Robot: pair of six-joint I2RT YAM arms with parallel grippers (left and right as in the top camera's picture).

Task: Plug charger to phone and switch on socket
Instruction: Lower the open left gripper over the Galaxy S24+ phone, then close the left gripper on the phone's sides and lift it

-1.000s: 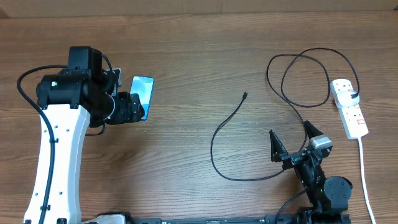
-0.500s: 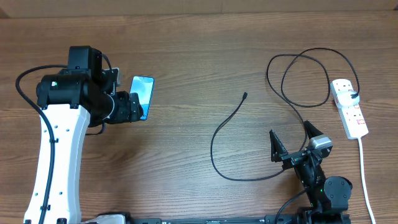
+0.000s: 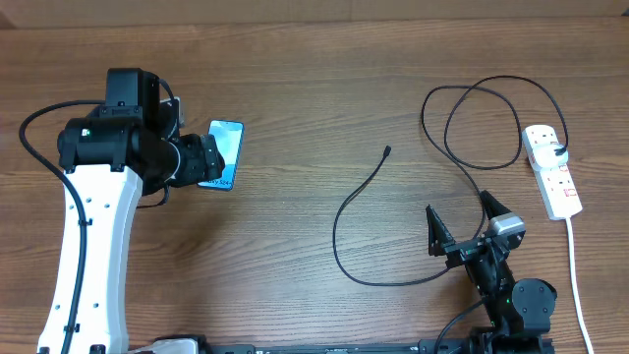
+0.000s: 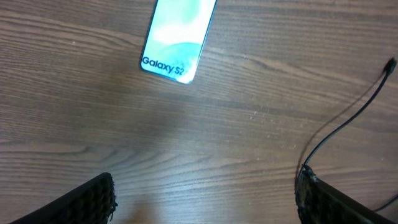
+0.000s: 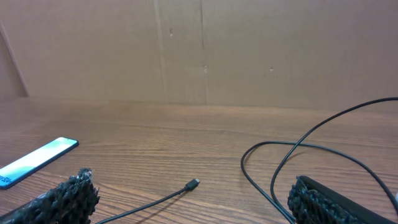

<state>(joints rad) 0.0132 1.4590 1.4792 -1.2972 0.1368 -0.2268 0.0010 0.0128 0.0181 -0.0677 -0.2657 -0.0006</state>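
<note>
The phone [image 3: 228,147] lies flat, screen lit, at the left of the table. My left gripper [image 3: 208,162] hovers at its left edge, open and empty. In the left wrist view the phone [image 4: 179,37] lies ahead of the open fingers [image 4: 205,199]. The charger cable [image 3: 336,228] curves across the middle, with its free plug tip [image 3: 387,150] lying loose on the wood. My right gripper [image 3: 462,228] is open and empty over the cable's near part. The right wrist view shows the tip [image 5: 194,183] ahead of the fingers [image 5: 193,202]. The socket [image 3: 552,172] lies at the far right.
The cable makes loops [image 3: 482,123] between the middle of the table and the socket. A white cord [image 3: 575,265] trails from the socket to the front edge. A cardboard wall [image 5: 199,50] stands behind the table.
My left gripper has shifted a little toward the far side of the table, beside the phone. The phone, the cable and the right arm have not moved.
</note>
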